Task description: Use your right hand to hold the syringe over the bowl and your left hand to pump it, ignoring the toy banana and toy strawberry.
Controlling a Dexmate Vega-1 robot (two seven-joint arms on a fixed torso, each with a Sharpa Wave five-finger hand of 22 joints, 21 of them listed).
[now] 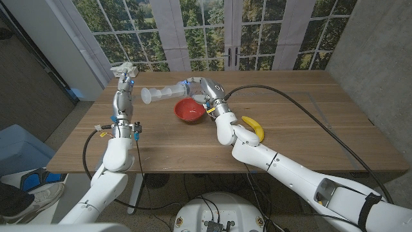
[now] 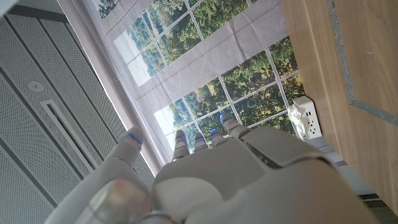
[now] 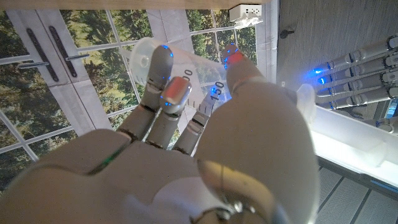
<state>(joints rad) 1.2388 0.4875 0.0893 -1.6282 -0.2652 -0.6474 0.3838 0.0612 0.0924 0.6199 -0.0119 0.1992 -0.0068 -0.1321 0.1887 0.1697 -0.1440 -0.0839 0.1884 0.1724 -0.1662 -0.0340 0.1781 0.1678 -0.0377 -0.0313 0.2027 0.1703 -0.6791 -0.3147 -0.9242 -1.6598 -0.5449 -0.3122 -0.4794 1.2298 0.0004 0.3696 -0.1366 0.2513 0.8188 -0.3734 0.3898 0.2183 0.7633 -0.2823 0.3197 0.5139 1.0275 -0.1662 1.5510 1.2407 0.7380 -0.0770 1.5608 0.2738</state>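
Observation:
My right hand [image 1: 203, 89] grips a large clear syringe [image 1: 168, 93] by its barrel and holds it lying roughly level above the table. The syringe's flared end points toward my left hand [image 1: 123, 87]. A red bowl [image 1: 190, 110] sits on the table just below and in front of the right hand. The left hand points forward and slightly up a short way from that flared end, fingers straight and apart, holding nothing. In the right wrist view, the right hand [image 3: 205, 149] wraps the marked barrel [image 3: 198, 62], and the left hand's fingers [image 3: 364, 68] show beyond it. The left wrist view shows the left hand [image 2: 236, 174] with nothing in it.
A yellow toy banana [image 1: 253, 127] lies on the table beside my right forearm. A white power strip [image 1: 125, 67] sits at the far left corner, and the same power strip [image 2: 306, 118] appears in the left wrist view. A black cable [image 1: 302, 106] crosses the right half of the wooden table [image 1: 309, 138].

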